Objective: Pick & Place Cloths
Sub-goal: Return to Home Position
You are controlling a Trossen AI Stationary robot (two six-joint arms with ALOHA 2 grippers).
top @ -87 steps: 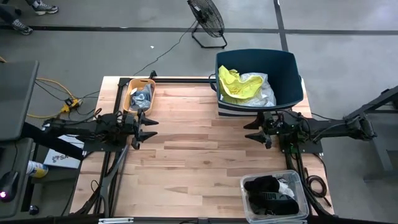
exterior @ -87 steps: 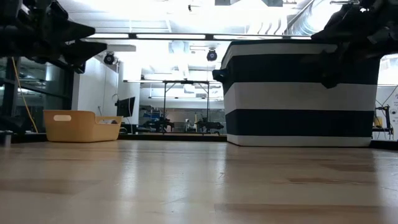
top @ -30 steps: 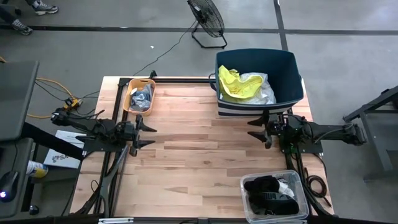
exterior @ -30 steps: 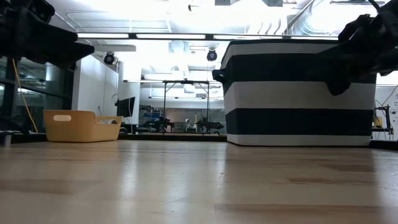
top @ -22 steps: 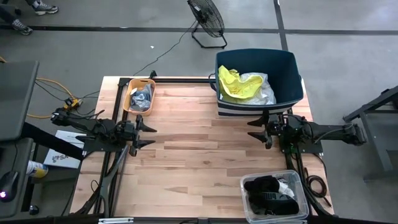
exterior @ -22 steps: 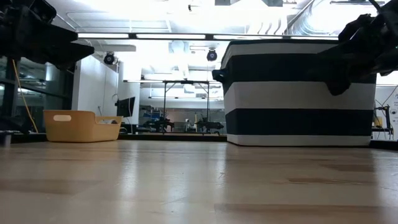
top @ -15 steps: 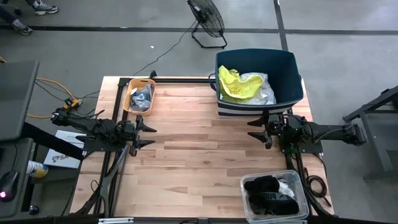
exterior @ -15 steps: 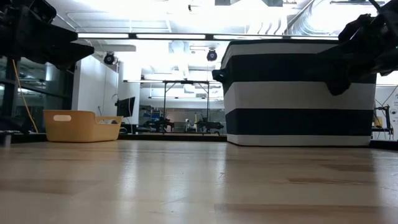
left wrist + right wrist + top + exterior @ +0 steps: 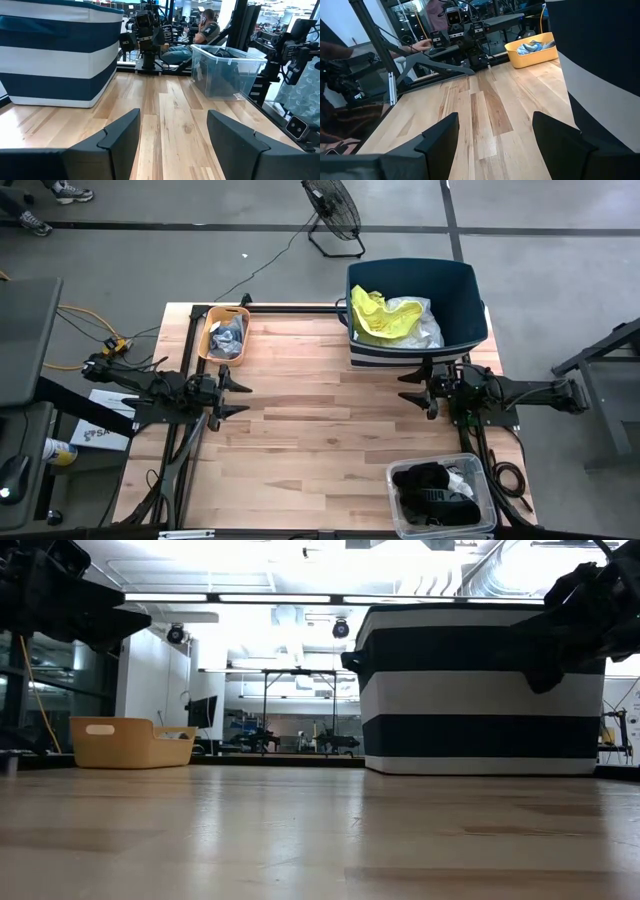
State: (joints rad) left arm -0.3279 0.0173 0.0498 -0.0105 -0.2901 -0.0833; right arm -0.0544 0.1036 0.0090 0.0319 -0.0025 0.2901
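Observation:
Neon yellow and white cloths [image 9: 392, 318] lie inside the navy tub [image 9: 462, 300] at the table's far right. A blue-grey cloth [image 9: 228, 336] lies in the small orange tray [image 9: 208, 330] at the far left; it also shows in the right wrist view [image 9: 529, 47]. Black and white cloths [image 9: 436, 486] fill a clear bin [image 9: 400, 502] at the near right. My left gripper [image 9: 236, 393] hangs open at the left edge, pointing level across the table. My right gripper [image 9: 410, 388] hangs open at the right edge in front of the tub. Nothing is between either gripper's fingers [image 9: 122, 134] [image 9: 441, 136].
Bare wood [image 9: 320, 420] stretches between the two grippers. The striped tub wall [image 9: 480, 690] stands close beside my right arm [image 9: 585, 615]. A floor fan [image 9: 332, 210] stands beyond the far edge. A seated person [image 9: 205, 25] shows in the room behind the table.

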